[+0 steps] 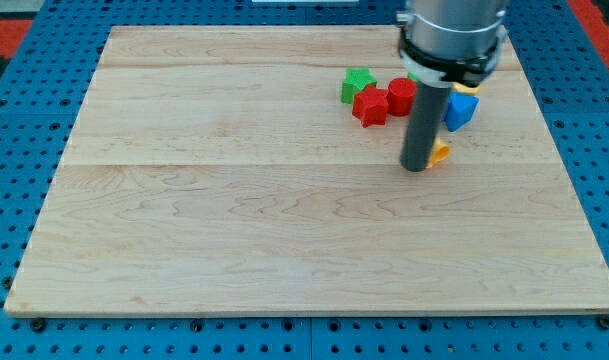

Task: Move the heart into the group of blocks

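My tip rests on the wooden board at the view's upper right. A small orange-yellow block, mostly hidden behind the rod, touches the tip's right side; its shape cannot be made out. Just above lies a cluster: a green star-like block, a red star-like block, a red cylinder-like block, and a blue block with a bit of yellow on its top edge. The rod hides part of the cluster. The tip is below the group, a short gap from the red blocks.
The arm's grey body hangs over the board's upper right. A blue pegboard table surrounds the board on all sides.
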